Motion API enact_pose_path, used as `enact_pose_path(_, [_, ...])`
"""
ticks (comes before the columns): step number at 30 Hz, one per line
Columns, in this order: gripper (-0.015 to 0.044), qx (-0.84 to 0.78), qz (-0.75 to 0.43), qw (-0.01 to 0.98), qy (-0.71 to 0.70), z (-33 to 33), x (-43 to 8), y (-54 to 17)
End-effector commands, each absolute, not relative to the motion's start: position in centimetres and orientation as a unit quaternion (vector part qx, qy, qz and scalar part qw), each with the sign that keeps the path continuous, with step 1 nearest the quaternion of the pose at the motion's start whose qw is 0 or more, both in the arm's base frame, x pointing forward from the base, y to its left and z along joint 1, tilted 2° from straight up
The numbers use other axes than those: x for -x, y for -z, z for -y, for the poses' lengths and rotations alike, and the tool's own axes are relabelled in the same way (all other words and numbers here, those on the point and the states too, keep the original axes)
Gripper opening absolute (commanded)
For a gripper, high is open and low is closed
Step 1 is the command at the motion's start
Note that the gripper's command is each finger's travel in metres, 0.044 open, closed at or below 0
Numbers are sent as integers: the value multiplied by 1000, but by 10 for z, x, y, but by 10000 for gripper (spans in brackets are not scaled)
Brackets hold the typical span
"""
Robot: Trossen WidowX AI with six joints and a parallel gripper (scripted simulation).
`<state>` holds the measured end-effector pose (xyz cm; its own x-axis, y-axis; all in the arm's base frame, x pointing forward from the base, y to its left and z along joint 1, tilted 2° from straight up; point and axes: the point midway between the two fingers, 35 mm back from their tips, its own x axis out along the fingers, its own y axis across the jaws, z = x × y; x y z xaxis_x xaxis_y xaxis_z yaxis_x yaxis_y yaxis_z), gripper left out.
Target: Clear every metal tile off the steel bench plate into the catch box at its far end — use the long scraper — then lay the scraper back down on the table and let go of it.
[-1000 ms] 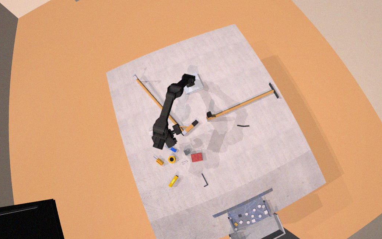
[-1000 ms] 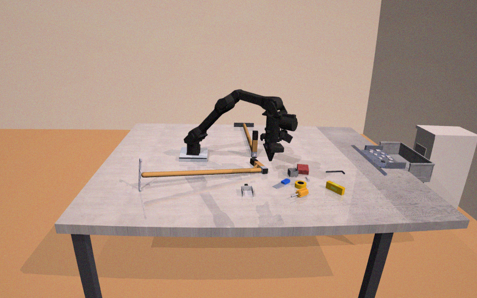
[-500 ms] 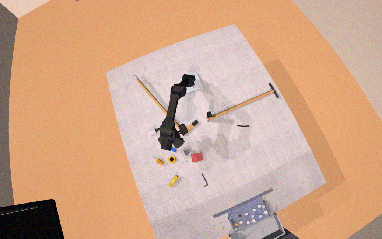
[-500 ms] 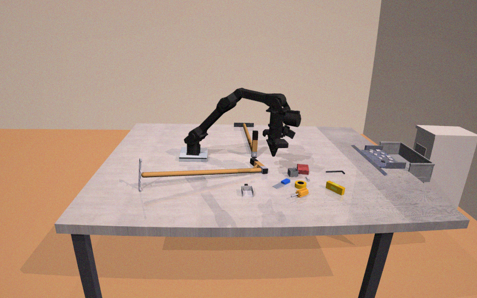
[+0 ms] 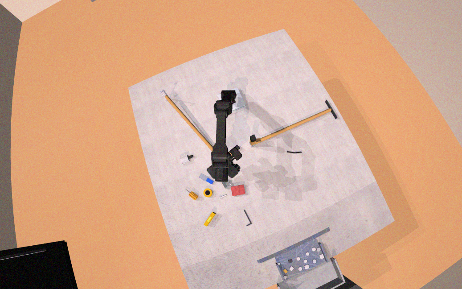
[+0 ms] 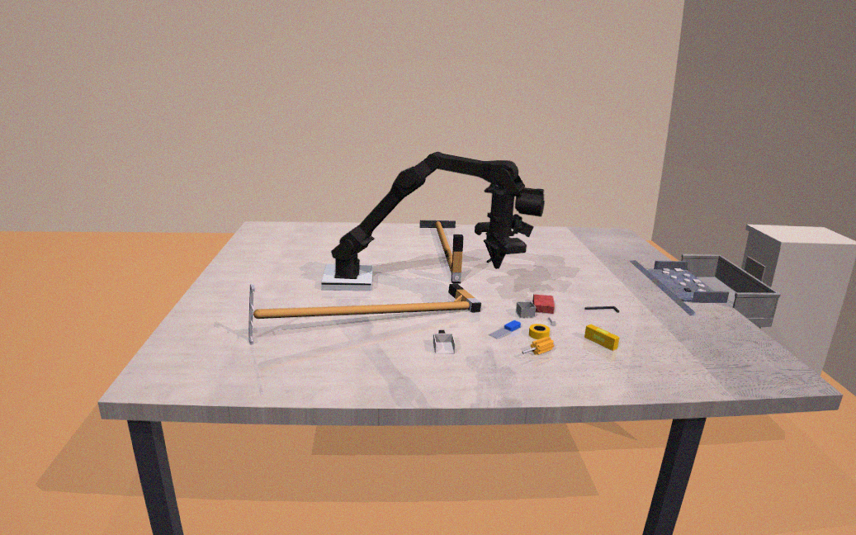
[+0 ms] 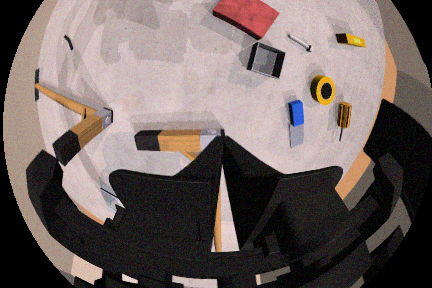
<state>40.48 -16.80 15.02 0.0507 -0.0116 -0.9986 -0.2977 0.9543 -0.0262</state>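
The top view looks down from high over the table, far enough back to take in the surrounding floor; the exterior view faces it from one side, slightly raised; the wrist view looks down from close in. Top and wrist share the red block, lower centre and upper centre respectively

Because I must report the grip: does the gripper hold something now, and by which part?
Nothing is held; the gripper is closed above the table.

Tiles on bench plate.
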Motion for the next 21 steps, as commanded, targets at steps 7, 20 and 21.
enact_pose_path(7, [0,155,-671,711,-141,117,-415,-158])
enact_pose_path(20, [0,213,-657,695,-199,48,-420,-163])
enact_pose_path(21, [0,217,-656,693,-204,43,-420,-163])
